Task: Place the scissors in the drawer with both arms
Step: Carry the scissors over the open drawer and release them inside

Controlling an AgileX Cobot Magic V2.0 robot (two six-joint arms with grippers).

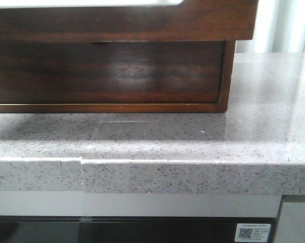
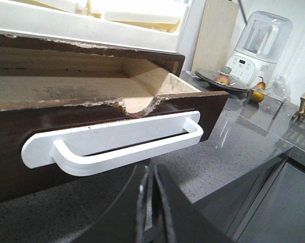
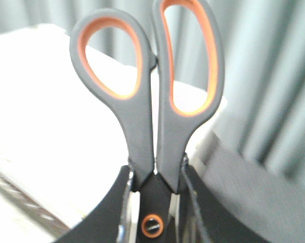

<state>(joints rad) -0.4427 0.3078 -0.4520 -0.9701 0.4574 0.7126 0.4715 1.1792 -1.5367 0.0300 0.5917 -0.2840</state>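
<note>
In the right wrist view my right gripper is shut on the scissors; the grey handle loops lined in orange stick out past the fingertips. In the left wrist view the drawer is pulled open, its bare wooden inside showing, with a white handle on the dark front. My left gripper is shut and empty, just in front of and below the handle, not touching it. The front view shows the pulled-out drawer's dark front above the cabinet; no gripper shows there.
A white tray sits on top of the cabinet. A wooden board, a dark plate with fruit and a white appliance stand farther along the grey stone counter. The counter's front edge is close.
</note>
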